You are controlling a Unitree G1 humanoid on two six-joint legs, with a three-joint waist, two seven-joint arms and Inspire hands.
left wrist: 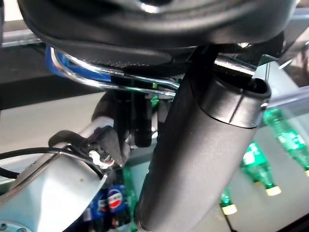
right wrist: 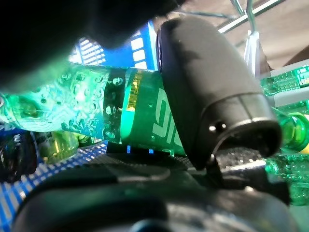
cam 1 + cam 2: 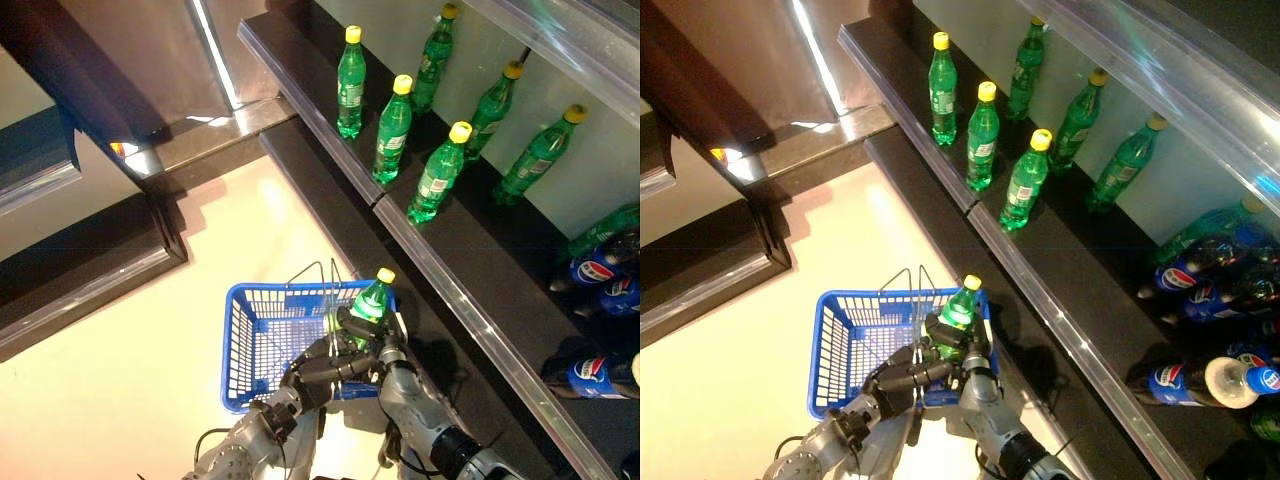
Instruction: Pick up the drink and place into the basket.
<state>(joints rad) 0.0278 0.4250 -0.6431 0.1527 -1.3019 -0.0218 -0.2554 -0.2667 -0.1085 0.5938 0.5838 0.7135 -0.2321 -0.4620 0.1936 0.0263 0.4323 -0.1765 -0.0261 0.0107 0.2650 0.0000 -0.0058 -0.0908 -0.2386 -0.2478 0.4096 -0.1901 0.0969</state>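
Observation:
My right hand (image 3: 366, 335) is shut on a green bottle (image 3: 372, 298) with a yellow cap and holds it over the right rim of the blue basket (image 3: 250, 345). The right wrist view shows my thumb (image 2: 207, 92) wrapped across the green bottle (image 2: 96, 113) with the blue mesh behind it. My left hand (image 3: 320, 368) is shut on the basket's thin wire handles (image 3: 325, 290) and holds the blue basket up in front. In the left wrist view the wire handles (image 1: 116, 79) run under my curled fingers (image 1: 207, 145).
A dark shelf (image 3: 450, 260) runs along the right with more green bottles (image 3: 392, 125) standing on it and blue-labelled drinks (image 3: 600, 270) lying further along. A dark counter edge (image 3: 90, 270) lies at the left over pale floor (image 3: 120, 390).

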